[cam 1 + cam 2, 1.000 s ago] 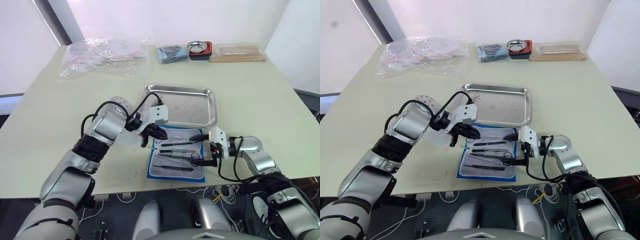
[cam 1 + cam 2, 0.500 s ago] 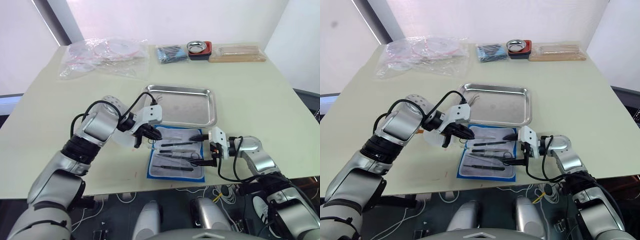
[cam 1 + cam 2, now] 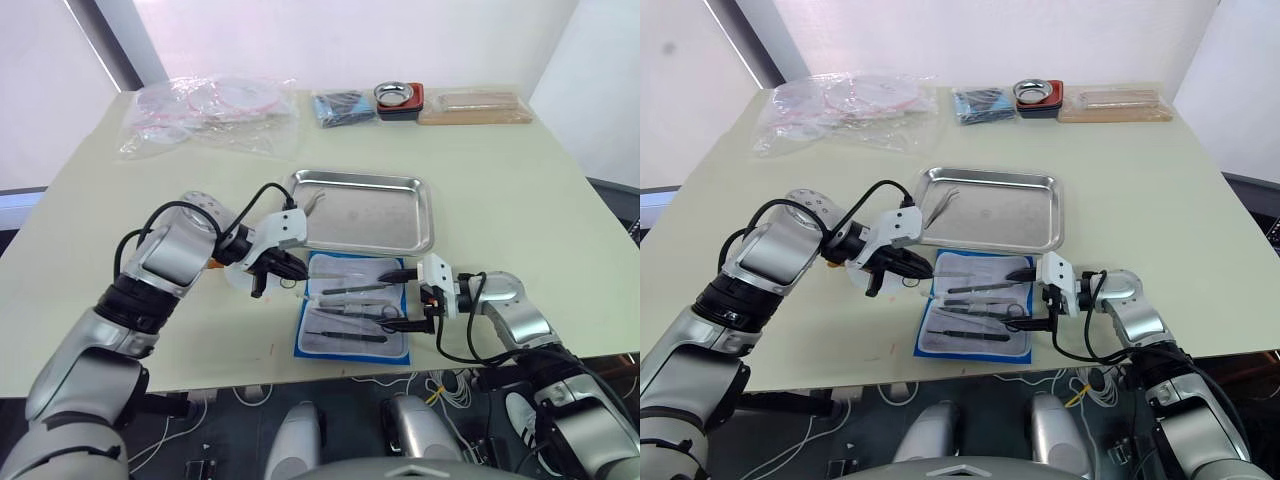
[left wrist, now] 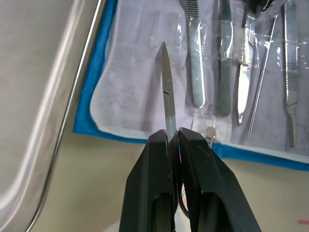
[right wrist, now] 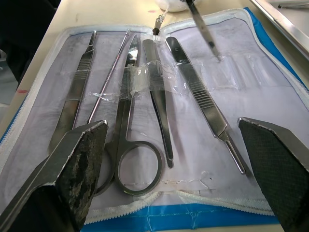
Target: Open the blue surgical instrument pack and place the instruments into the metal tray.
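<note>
The blue surgical instrument pack point(image 3: 318, 340) lies open on the table just in front of the metal tray point(image 3: 372, 213), its clear-pocketed inner face up. Several silver instruments point(image 5: 155, 94) still sit in the pockets. My left gripper point(image 3: 281, 272) hovers at the pack's left edge, shut on slim silver scissors point(image 4: 167, 94) whose tip points over the pack. A thin instrument point(image 3: 315, 203) lies in the tray's far left corner. At the pack's right edge my right gripper point(image 3: 405, 298) stands open, its fingers point(image 5: 79, 166) wide apart with nothing between them.
Along the far edge of the table lie clear plastic bags point(image 3: 210, 110), a small dark-blue packet point(image 3: 343, 105), a round metal bowl in a red holder point(image 3: 400, 98) and a tan flat box point(image 3: 475, 105). The table's front edge runs just in front of the pack.
My left gripper has moved left, off the pack's upper left corner, carrying the scissors with it. The right gripper and the pack have stayed put.
</note>
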You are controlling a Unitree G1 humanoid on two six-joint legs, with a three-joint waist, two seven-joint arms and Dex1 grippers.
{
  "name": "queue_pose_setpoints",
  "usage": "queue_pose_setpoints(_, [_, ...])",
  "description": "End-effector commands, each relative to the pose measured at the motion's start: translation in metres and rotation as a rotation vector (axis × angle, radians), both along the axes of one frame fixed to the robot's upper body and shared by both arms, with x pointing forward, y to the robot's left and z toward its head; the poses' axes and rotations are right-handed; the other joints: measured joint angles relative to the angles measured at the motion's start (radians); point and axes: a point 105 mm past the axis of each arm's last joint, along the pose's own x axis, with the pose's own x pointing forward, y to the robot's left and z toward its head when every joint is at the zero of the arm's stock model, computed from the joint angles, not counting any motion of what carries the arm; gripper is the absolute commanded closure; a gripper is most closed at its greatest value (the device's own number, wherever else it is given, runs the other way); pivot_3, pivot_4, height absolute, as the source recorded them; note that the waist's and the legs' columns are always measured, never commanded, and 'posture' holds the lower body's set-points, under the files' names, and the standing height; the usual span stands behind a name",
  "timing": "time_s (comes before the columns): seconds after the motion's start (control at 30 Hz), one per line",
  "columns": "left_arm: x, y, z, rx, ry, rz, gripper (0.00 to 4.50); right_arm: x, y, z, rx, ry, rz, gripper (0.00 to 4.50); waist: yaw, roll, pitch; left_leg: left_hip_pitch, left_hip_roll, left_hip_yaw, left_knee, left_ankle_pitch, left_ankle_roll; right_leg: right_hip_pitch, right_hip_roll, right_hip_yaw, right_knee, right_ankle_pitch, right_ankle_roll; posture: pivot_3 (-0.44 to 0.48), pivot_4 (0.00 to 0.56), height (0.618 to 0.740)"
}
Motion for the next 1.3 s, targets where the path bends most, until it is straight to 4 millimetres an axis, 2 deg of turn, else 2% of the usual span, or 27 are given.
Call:
queue_pose_setpoints(0.03, [0.0, 0.003, 0.012, -0.003, -0.037, -0.011, 4.42, -0.021, -0.02, -0.064, -0.193, 0.225, -0.046, 0.0, 0.0, 0.0, 0.0, 0.0, 0.0, 0.0, 0.0, 0.0, 0.0, 0.0, 0.0, 0.0, 0.0, 0.0, 0.0, 0.0, 0.15, 0.74])
queue_pose_setpoints(0.3, [-0.001, 0.015, 0.024, 0.01, -0.061, 0.003, 4.42, -0.023, -0.02, -0.065, -0.191, 0.227, -0.045, 0.0, 0.0, -0.001, 0.0, 0.0, 0.0, 0.0, 0.0, 0.0, 0.0, 0.0, 0.0, 0.0, 0.001, 0.0, 0.0, 0.0, 0.15, 0.74])
queue_pose_setpoints(0.6, [-0.001, 0.01, 0.041, -0.084, -0.086, 0.037, 4.42, -0.023, -0.019, -0.065, -0.192, 0.227, -0.043, 0.0, 0.0, -0.001, -0.001, 0.001, 0.0, 0.0, 0.0, 0.0, 0.0, 0.0, 0.0, 0.0, 0.001, 0.0, 0.0, 0.0, 0.15, 0.74])
queue_pose_setpoints(0.9, [0.015, -0.028, 0.044, -0.337, -0.146, 0.191, 4.42, -0.024, -0.02, -0.066, -0.189, 0.226, -0.047, 0.0, -0.001, -0.002, -0.001, 0.001, 0.0, 0.0, 0.0, 0.0, 0.0, 0.0, 0.001, 0.0, 0.001, 0.0, 0.0, 0.0, 0.15, 0.74])
queue_pose_setpoints(1.3, [0.044, -0.049, 0.051, -0.503, -0.281, 0.404, 4.42, -0.025, -0.023, -0.065, -0.195, 0.219, -0.044, 0.0, 0.001, -0.002, -0.001, 0.001, 0.0, 0.0, 0.0, 0.0, 0.0, 0.002, 0.001, 0.0, 0.001, 0.0, 0.0, 0.0, 0.15, 0.74])
